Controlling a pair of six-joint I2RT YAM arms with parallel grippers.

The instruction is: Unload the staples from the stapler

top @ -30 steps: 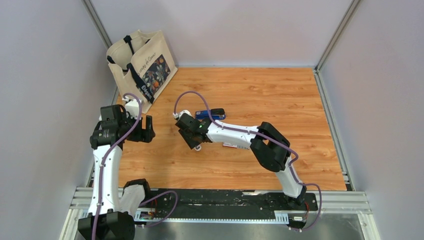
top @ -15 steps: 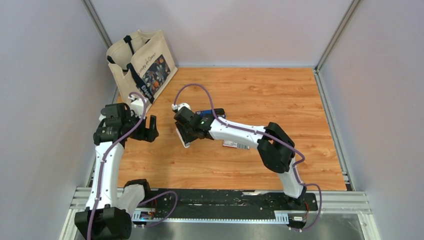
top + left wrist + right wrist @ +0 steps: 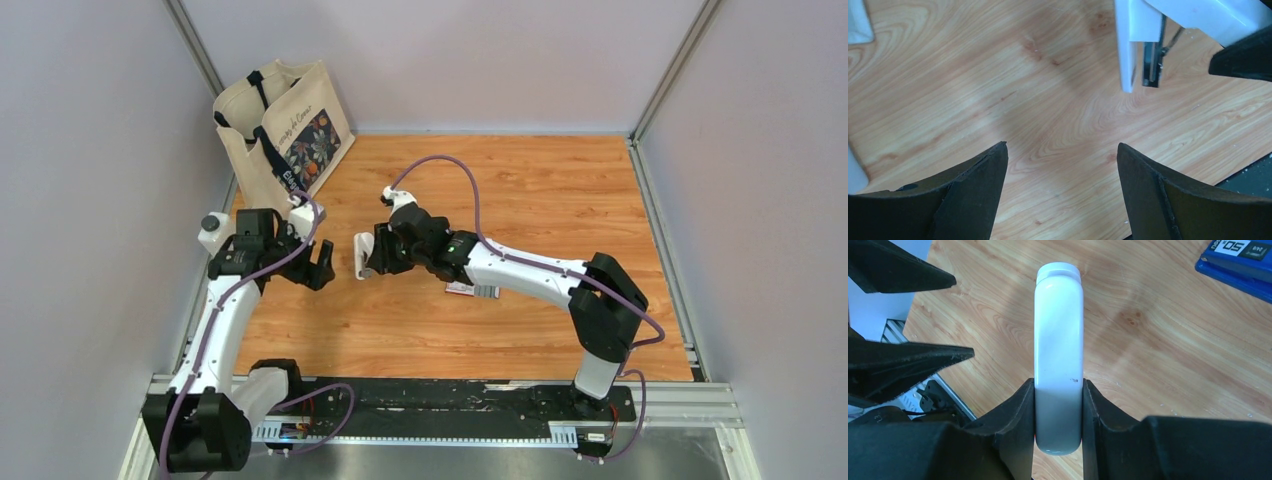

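My right gripper (image 3: 1058, 382) is shut on a white elongated bar-shaped item (image 3: 1058, 330), holding it by one end above the wooden table (image 3: 520, 190). In the left wrist view the white item (image 3: 1125, 50) shows metal parts on its underside. In the top view it (image 3: 362, 257) runs front to back between my grippers. That gripper (image 3: 1062, 145) is open and empty, just left of the item. The blue stapler (image 3: 1235, 262) lies on the table at the upper right of the right wrist view. In the top view it is hidden behind the right arm.
A cream tote bag (image 3: 285, 130) with dark straps stands at the table's back left corner. A small white and red flat item (image 3: 470, 290) lies under the right forearm. Grey walls enclose the table on three sides.
My right gripper closed on the white item and carried it up, away from the table. My left gripper moved right and forward toward it, staying open.
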